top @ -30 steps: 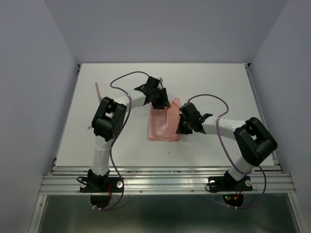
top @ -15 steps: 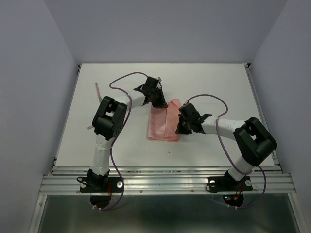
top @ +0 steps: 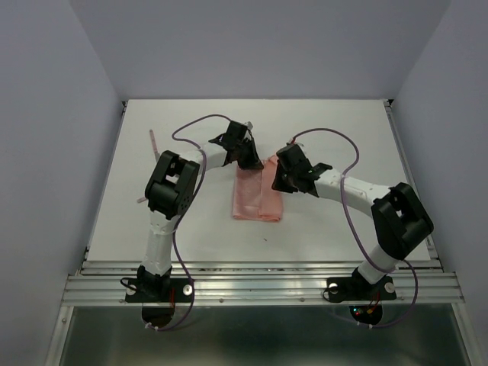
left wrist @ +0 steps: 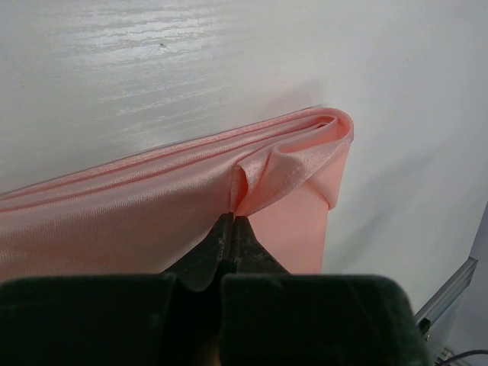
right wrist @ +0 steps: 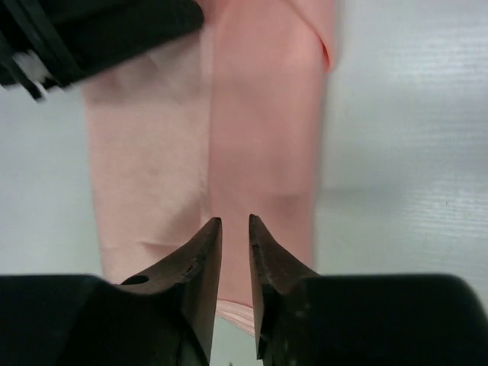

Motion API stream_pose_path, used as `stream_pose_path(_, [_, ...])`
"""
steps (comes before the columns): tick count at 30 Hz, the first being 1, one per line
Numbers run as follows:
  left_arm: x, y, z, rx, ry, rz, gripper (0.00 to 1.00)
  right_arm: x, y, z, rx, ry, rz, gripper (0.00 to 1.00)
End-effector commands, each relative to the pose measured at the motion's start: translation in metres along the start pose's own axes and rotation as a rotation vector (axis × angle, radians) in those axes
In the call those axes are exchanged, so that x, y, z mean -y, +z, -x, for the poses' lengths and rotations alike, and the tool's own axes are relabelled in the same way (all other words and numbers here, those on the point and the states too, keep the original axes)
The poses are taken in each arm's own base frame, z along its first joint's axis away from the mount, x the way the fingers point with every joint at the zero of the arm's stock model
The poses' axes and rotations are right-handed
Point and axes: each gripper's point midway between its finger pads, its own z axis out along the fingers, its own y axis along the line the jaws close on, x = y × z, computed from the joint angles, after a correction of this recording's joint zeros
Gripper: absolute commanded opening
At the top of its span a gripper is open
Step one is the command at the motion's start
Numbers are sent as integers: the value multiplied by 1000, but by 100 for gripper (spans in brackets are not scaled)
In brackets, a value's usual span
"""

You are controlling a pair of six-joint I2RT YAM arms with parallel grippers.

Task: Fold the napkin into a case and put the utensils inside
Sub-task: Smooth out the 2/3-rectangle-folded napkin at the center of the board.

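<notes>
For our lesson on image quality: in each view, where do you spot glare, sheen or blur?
Left wrist: glare streaks the table, the napkin shines, the left gripper's body is blurred. Right wrist: the top-left corner is blurred. Top: even light, faint shadows.

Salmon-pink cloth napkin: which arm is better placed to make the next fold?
Left, likely: left gripper shut on a fold of the salmon-pink cloth napkin; right gripper, jaws apart, holds nothing.
</notes>
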Motion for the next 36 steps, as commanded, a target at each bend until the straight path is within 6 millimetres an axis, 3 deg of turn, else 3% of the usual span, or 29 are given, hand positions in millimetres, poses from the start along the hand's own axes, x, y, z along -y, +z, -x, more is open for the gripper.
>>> stream_pose_path(1, [-1, -1, 2, 0, 20, -20, 0, -8, 6, 50, 105, 43, -20, 29])
stream_pose_path(5, [-3, -1, 1, -3, 20, -18, 0, -13, 20, 80, 134, 100, -16, 46])
stream_pose_path(11, [-3, -3, 2, -1, 21, -22, 0, -35, 42, 102, 139, 112, 15, 48])
stream_pose_path(15, [-5, -2, 1, -4, 22, -22, 0, -34, 61, 99, 122, 138, -5, 43])
stream_pose_path(28, [-7, -2, 0, -7, 17, -23, 0, -34, 87, 110, 134, 141, -33, 31])
stream_pose_path(36, [-7, -6, 3, 0, 23, -24, 0, -35, 98, 106, 116, 130, -31, 12])
